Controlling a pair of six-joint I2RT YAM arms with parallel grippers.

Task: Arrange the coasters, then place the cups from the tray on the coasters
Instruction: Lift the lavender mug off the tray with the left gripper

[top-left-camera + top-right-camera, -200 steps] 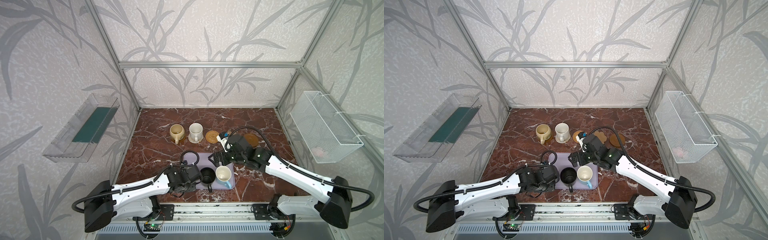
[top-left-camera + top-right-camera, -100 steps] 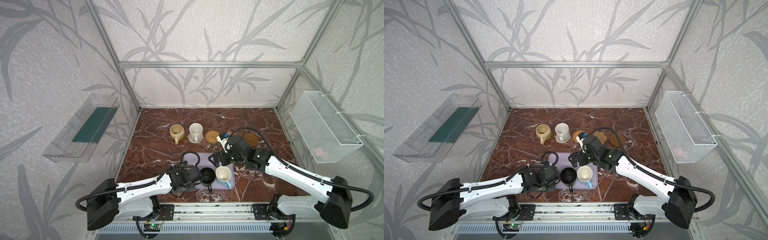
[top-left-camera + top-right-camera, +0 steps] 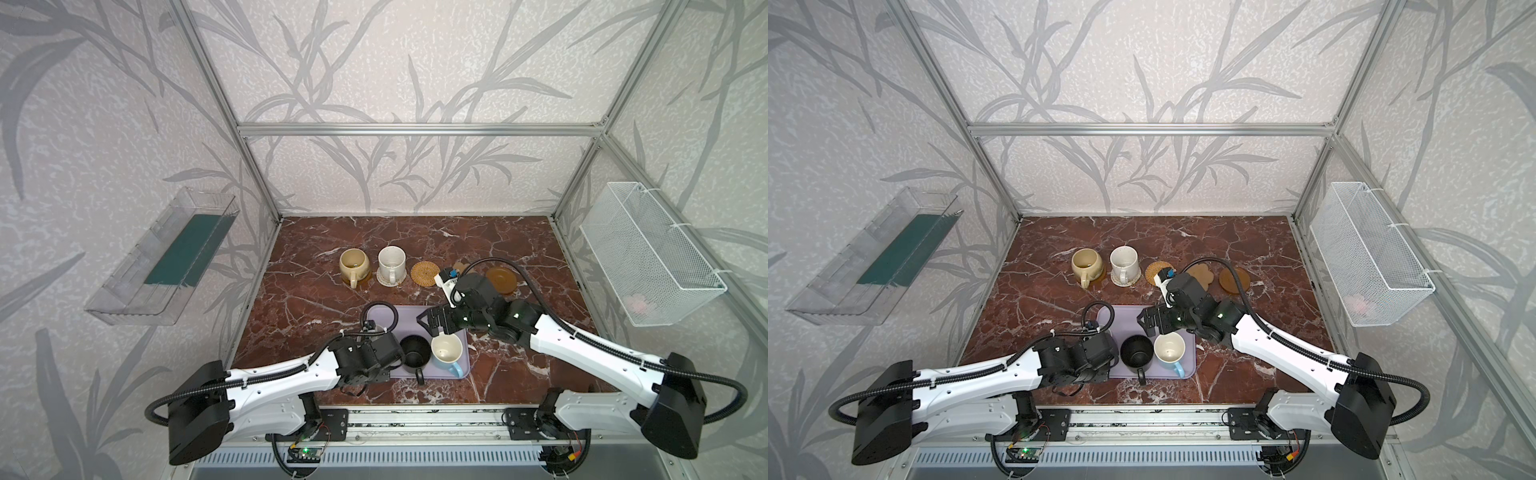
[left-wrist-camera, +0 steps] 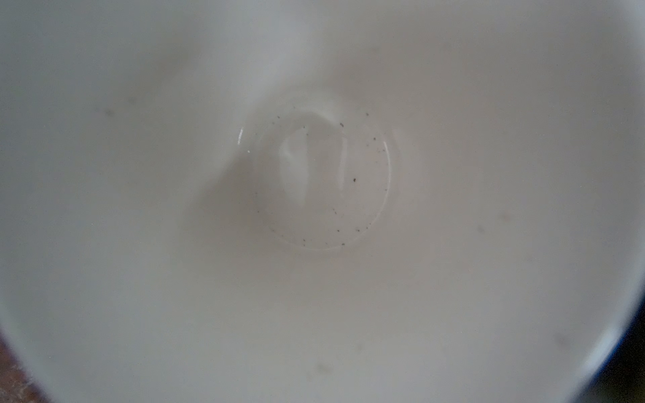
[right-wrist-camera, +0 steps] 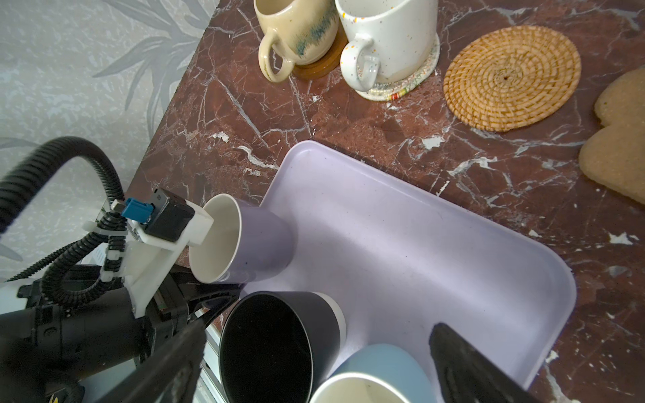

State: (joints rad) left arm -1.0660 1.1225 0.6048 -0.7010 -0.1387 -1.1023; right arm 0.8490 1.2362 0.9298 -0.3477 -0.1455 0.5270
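Gripping the lilac mug [image 5: 265, 244], the left claw [image 5: 227, 288] is shut tight on it. The mug leans steeply, its mouth toward that claw's wrist and its base over a corner of the tray [image 5: 419, 244]; its glossy white inside fills the left wrist view. Just beside this claw, upright on the smooth, low-rimmed lilac plastic, stand the black mug [image 5: 272, 349] and, close against it, the light blue mug [image 5: 377, 370].

Above the tray, just beyond the blue mug, the right claw [image 3: 434, 324] hangs spread wide, holding nothing.

Past it, on the veined red-brown marble [image 5: 349, 139], lie three bare coasters: a coiled rattan round [image 5: 511, 76], a beige paw-shaped mat [image 5: 621, 157] and an amber disc [image 3: 500, 279]. Off toward the left claw's side, a speckled white mug [image 5: 391, 38] sits on a whitish coaster with a multicoloured rim, and a rounded beige mug [image 5: 296, 31] on another amber disc [image 5: 321, 66].
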